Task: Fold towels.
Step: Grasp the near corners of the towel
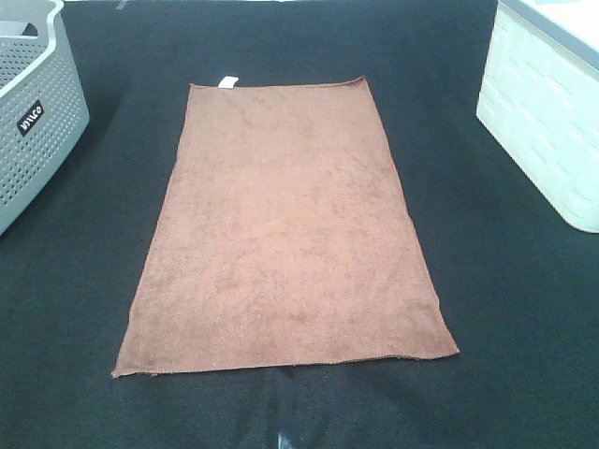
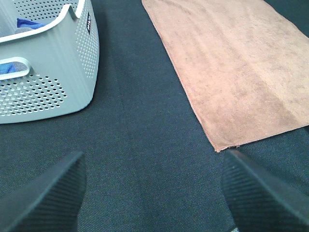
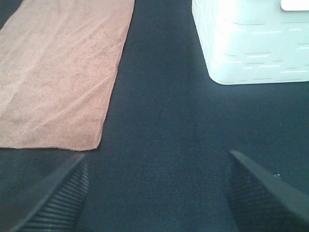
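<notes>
A rust-brown towel (image 1: 285, 229) lies spread flat in the middle of the black table, long side running away from me, with a small white tag (image 1: 227, 82) on its far short edge. The exterior high view shows neither gripper. In the left wrist view the left gripper (image 2: 154, 195) is open over bare black cloth, beside the towel (image 2: 236, 67), nothing between its fingers (image 2: 46, 198). The right wrist view shows the right gripper (image 3: 157, 193) open too, empty, hovering off the side of the towel (image 3: 58, 72) near one of its near corners.
A grey perforated basket (image 1: 33, 122) stands at the far left; in the left wrist view the basket (image 2: 48, 72) holds something blue. A white box (image 1: 547, 122) stands at the far right, also seen as the white box (image 3: 251, 43) in the right wrist view. Black cloth (image 1: 505, 309) covers the table.
</notes>
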